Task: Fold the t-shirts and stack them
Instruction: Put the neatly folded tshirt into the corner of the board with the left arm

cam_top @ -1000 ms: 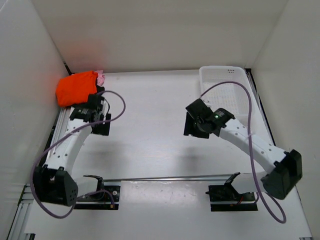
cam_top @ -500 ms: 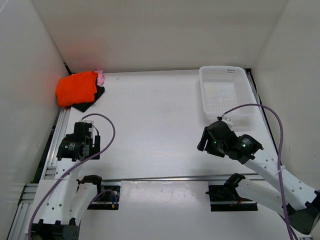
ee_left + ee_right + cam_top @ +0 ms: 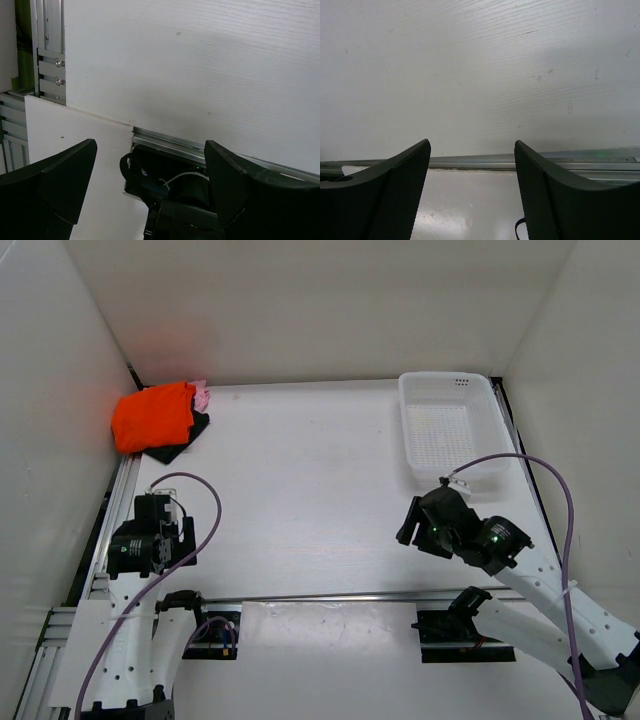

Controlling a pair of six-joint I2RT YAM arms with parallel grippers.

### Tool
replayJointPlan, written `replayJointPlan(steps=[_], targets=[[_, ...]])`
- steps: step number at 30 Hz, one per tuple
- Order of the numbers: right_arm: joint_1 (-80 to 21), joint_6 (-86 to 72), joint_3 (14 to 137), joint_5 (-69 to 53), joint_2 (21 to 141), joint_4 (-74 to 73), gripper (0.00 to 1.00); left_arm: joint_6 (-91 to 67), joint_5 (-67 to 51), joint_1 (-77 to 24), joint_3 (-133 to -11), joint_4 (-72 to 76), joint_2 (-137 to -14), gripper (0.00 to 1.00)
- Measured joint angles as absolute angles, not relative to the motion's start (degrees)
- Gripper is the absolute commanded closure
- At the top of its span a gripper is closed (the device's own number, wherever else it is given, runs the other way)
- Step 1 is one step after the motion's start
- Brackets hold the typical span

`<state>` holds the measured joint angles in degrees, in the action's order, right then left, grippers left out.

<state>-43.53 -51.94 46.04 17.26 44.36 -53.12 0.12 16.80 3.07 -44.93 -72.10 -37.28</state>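
T-shirts [image 3: 155, 418] are lying heaped in the far left corner of the worktop [image 3: 300, 470], orange on top, straight beyond my left pincer [image 3: 150, 147], which is hanging wide and empty; my right pincer [image 3: 472, 145], likewise parted and empty, is hovering well apart.

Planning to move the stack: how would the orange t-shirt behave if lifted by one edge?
Probably floppy: the orange t-shirt is soft cloth with rounded folds, so it would likely drape and unfold. Lying on the black t-shirt, it might drag that along.
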Motion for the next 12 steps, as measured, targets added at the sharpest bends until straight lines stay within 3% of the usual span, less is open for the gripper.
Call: replayJointPlan(steps=[12], targets=[[-43.53, -49.74, 46.04, 17.58, 45.43, -52.82, 0.25, 0.12, 15.42, 3.33, -44.93, -72.97, -37.28, 0.00]])
